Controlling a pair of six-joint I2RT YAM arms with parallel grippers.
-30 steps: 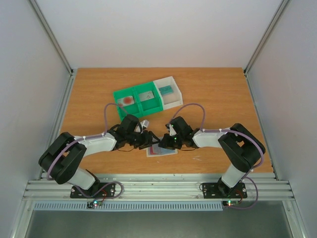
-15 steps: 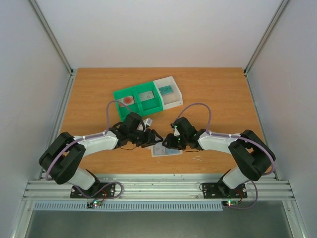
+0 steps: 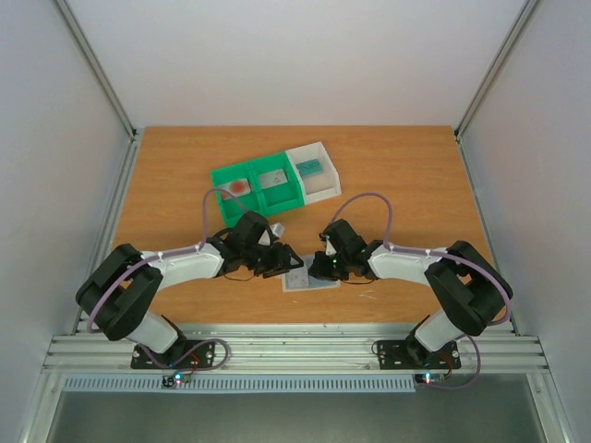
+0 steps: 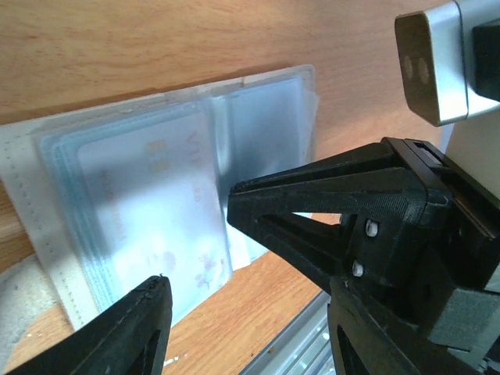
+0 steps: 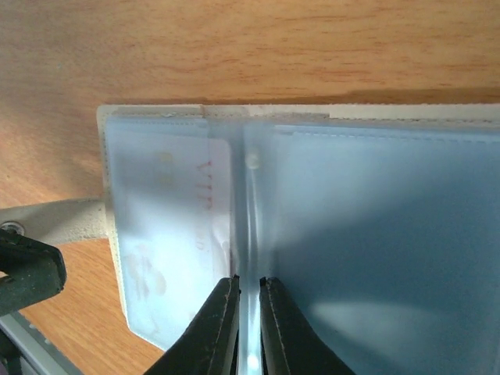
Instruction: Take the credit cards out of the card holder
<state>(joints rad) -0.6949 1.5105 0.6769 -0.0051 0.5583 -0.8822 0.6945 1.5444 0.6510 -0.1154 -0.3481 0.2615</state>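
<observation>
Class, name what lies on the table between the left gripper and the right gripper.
The open card holder, one card showing in a clear pocket. The top view shows it between the left gripper and the right gripper, which pinches its fold.

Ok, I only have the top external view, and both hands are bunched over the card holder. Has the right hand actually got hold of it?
Observer: Yes. The right wrist view shows the right hand shut on a clear inner sleeve of the card holder, along its centre seam.
Operator: And the left hand?
Observer: The left hand is open above the holder and grips nothing.
Operator: Any card inside?
Observer: At least one. A pale card lettered VIP sits in a clear pocket beside that seam.
</observation>
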